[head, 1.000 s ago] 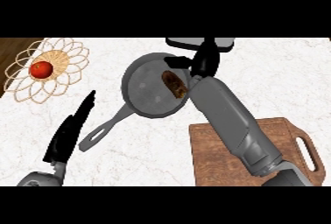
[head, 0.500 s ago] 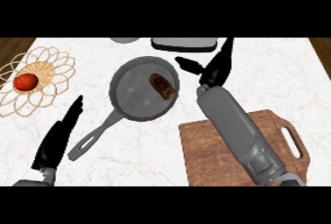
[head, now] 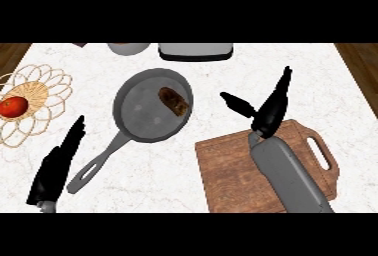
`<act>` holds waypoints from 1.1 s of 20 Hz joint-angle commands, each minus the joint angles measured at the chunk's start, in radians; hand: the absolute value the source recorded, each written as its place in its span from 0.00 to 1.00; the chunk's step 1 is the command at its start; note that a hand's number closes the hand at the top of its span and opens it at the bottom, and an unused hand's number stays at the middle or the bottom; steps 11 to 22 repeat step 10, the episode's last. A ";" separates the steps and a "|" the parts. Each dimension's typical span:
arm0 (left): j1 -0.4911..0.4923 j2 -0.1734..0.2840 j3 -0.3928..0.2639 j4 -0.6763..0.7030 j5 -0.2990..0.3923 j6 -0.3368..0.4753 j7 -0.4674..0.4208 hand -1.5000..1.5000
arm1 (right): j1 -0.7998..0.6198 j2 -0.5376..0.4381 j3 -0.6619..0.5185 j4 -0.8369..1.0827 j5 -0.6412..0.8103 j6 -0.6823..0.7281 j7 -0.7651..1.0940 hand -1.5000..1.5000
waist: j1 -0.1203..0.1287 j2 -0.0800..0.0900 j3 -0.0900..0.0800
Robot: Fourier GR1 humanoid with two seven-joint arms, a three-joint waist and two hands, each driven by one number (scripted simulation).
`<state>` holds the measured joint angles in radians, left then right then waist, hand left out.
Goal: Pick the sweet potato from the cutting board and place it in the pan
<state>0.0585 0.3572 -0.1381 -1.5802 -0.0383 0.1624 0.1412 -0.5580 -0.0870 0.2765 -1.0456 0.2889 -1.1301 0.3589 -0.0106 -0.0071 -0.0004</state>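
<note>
The brown sweet potato [head: 173, 100] lies inside the grey pan [head: 144, 117], near its right rim. The pan's handle [head: 96, 167] points toward the lower left. My right hand [head: 268, 109] hovers open to the right of the pan, above the far edge of the wooden cutting board [head: 236, 175], fingers straight and thumb spread; it holds nothing. My left hand [head: 57, 165] rests open at the lower left, just left of the pan's handle. The board's top is bare apart from my right forearm over it.
A wire basket [head: 33, 107] with a red tomato [head: 13, 106] sits at the left edge. A grey toaster-like box [head: 196, 50] and a bowl [head: 129, 47] stand at the back. The wooden floor shows past the counter's right edge.
My right hand has pulled back from over the pan toward the right and the cutting board, leaving the sweet potato in the pan. The view has shifted a little.
</note>
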 commanded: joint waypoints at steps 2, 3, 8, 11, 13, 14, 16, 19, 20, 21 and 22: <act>-0.013 -0.015 0.026 0.039 -0.002 -0.004 -0.030 0.50 | 0.273 -0.067 0.081 -0.310 0.071 0.006 0.066 0.00 | -0.019 -0.002 -0.001; 0.067 -0.002 0.017 -0.021 0.000 -0.016 -0.014 0.50 | 0.262 -0.143 0.051 -0.359 0.084 0.059 0.108 0.00 | -0.008 -0.002 -0.001; 0.070 -0.012 0.042 0.001 -0.004 -0.051 -0.064 0.50 | 0.488 -0.194 0.053 -0.582 0.084 0.098 0.086 0.00 | 0.003 0.004 0.000; 0.066 -0.032 0.031 -0.035 -0.042 -0.026 -0.031 0.50 | 0.538 -0.224 0.026 -0.625 0.037 0.150 0.059 0.00 | 0.006 0.005 0.001; 0.066 -0.032 0.031 -0.035 -0.042 -0.026 -0.031 0.50 | 0.538 -0.224 0.026 -0.625 0.037 0.150 0.059 0.00 | 0.006 0.005 0.001; 0.066 -0.032 0.031 -0.035 -0.042 -0.026 -0.031 0.50 | 0.538 -0.224 0.026 -0.625 0.037 0.150 0.059 0.00 | 0.006 0.005 0.001; 0.066 -0.032 0.031 -0.035 -0.042 -0.026 -0.031 0.50 | 0.538 -0.224 0.026 -0.625 0.037 0.150 0.059 0.00 | 0.006 0.005 0.001; 0.066 -0.032 0.031 -0.035 -0.042 -0.026 -0.031 0.50 | 0.538 -0.224 0.026 -0.625 0.037 0.150 0.059 0.00 | 0.006 0.005 0.001; 0.066 -0.032 0.031 -0.035 -0.042 -0.026 -0.031 0.50 | 0.538 -0.224 0.026 -0.625 0.037 0.150 0.059 0.00 | 0.006 0.005 0.001; 0.066 -0.032 0.031 -0.035 -0.042 -0.026 -0.031 0.50 | 0.538 -0.224 0.026 -0.625 0.037 0.150 0.059 0.00 | 0.006 0.005 0.001; 0.066 -0.032 0.031 -0.035 -0.042 -0.026 -0.031 0.50 | 0.538 -0.224 0.026 -0.625 0.037 0.150 0.059 0.00 | 0.006 0.005 0.001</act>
